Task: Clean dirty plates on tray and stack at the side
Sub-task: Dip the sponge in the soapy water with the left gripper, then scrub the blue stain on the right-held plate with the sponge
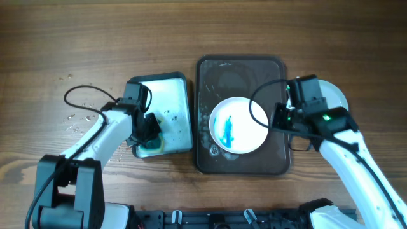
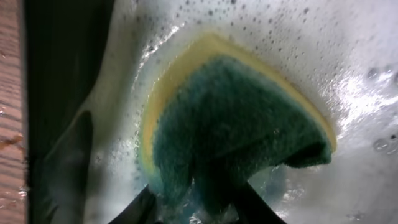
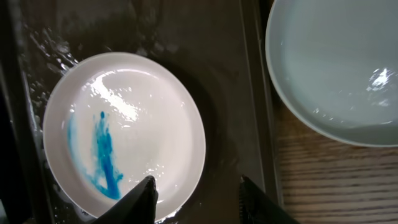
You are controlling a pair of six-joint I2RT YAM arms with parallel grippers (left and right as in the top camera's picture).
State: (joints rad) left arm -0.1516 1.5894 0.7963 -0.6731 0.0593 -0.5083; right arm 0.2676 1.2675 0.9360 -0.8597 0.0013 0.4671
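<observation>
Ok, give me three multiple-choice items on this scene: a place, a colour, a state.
1. Where does the streaked round white plate lie?
A) on the dark brown rectangular tray
B) in the white-bottomed basin
C) on the wooden table

2. What colour are its streaks?
A) red
B) blue
C) green

3. The left gripper is:
A) open, empty
B) shut on the green-and-yellow sponge
C) holding a plate

Key: 1 A, the tray's rim surrounds it; 2 B, blue smears show on the white; 3 B, its fingers clamp the sponge's edge.
</observation>
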